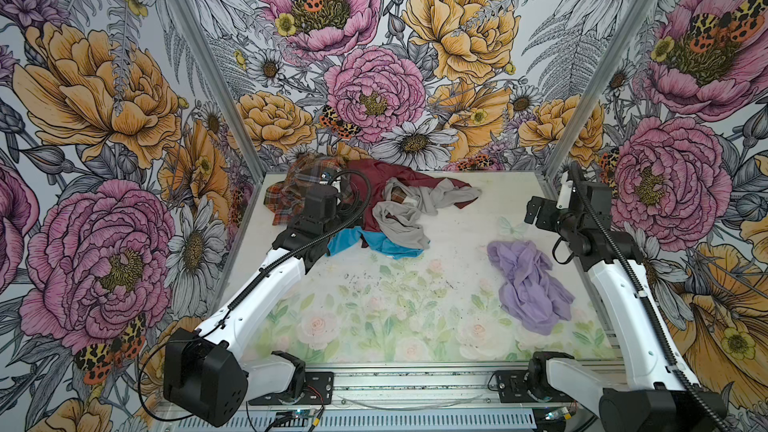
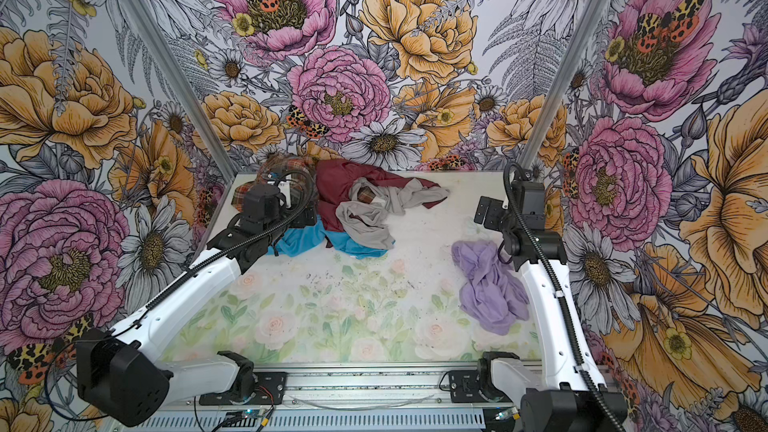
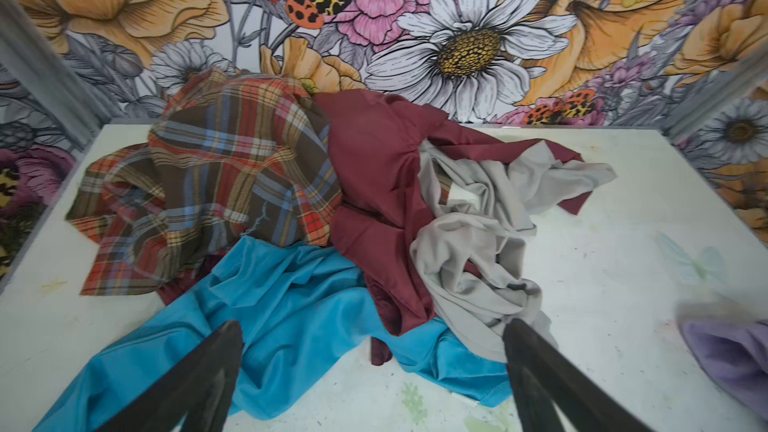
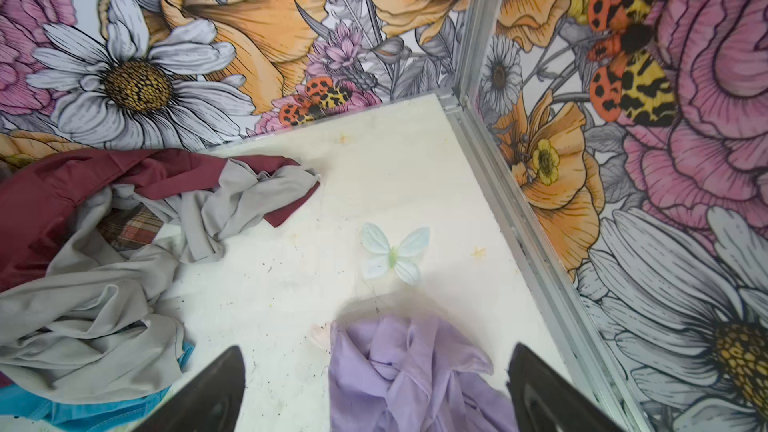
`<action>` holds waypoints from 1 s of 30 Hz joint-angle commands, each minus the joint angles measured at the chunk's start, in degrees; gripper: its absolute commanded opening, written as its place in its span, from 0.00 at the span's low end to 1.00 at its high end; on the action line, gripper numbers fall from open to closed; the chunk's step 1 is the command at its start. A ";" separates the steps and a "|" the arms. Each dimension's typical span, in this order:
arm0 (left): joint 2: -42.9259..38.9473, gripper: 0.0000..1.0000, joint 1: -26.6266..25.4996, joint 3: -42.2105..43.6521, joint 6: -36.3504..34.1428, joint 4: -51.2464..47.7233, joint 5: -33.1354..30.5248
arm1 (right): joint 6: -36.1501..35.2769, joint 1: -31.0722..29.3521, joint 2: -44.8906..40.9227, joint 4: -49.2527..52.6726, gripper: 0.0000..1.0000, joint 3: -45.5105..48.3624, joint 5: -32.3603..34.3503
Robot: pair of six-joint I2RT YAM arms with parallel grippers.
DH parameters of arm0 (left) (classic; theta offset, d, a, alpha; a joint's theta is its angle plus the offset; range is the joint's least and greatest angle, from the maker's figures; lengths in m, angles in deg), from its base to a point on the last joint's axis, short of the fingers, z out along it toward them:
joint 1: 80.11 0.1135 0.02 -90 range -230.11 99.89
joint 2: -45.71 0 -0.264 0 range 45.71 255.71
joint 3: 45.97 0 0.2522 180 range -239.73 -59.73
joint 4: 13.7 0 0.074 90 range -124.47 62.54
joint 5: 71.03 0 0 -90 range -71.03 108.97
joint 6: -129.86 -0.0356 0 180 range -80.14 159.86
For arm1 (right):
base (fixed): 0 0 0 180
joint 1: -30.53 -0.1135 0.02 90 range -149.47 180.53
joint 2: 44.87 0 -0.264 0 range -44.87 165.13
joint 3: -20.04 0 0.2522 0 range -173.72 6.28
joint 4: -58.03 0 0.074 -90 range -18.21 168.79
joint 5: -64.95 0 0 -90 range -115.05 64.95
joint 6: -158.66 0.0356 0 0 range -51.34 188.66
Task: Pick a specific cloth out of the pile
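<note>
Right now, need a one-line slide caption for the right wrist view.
Right gripper, jaws open and empty, over the lilac cloth lying apart from the pile on the table.

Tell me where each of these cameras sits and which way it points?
Both top views: high at the near edge, looking down across the table; the left arm and right arm both show.
Left wrist: on the left arm, looking past the open left gripper at the pile.
Right wrist: on the right arm, looking past the open right gripper at the lilac cloth.
Shared: both wrist views catch the pile's grey cloth and the lilac cloth.
</note>
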 commanded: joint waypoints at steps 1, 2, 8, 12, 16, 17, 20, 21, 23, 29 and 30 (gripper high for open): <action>-1.45 0.99 1.95 2.18 -2.51 2.33 -9.81 | -3.44 -0.26 -3.97 -7.61 0.99 3.05 -1.04; -1.55 0.99 2.80 2.72 -2.55 2.81 -10.58 | -4.13 -0.33 -4.98 -9.34 0.99 4.24 -1.09; -3.91 0.99 11.74 7.57 1.38 5.72 -9.74 | -5.89 -0.31 -10.07 -21.12 0.99 13.71 1.60; -6.20 0.99 18.71 14.47 2.31 12.55 -8.57 | -3.83 -0.30 -13.43 -31.93 0.99 23.05 2.48; -5.47 0.99 20.63 24.65 -2.86 28.15 -8.17 | -2.22 -0.17 -12.75 -44.84 0.99 33.40 3.65; -4.45 0.99 20.76 26.76 -3.62 32.31 -7.23 | -2.07 -0.24 -11.86 -47.50 0.99 35.44 3.77; -0.16 0.99 20.60 28.40 -5.08 38.29 -3.62 | -1.42 -0.19 -9.12 -54.22 0.99 40.92 5.22; 1.25 0.99 20.41 28.85 -5.64 39.73 -2.66 | -1.50 -0.26 -8.52 -56.13 0.99 42.52 5.67; 4.49 0.99 19.69 30.55 -7.93 45.84 -1.32 | -2.28 -0.23 -7.16 -60.04 0.99 45.53 6.45; 11.62 0.99 18.48 35.49 -13.66 60.79 5.59 | -3.65 -0.28 -2.63 -70.08 0.99 50.33 7.77; 12.59 0.99 18.49 36.63 -13.44 64.14 5.19 | -3.85 -0.29 -1.70 -71.87 0.99 50.86 7.85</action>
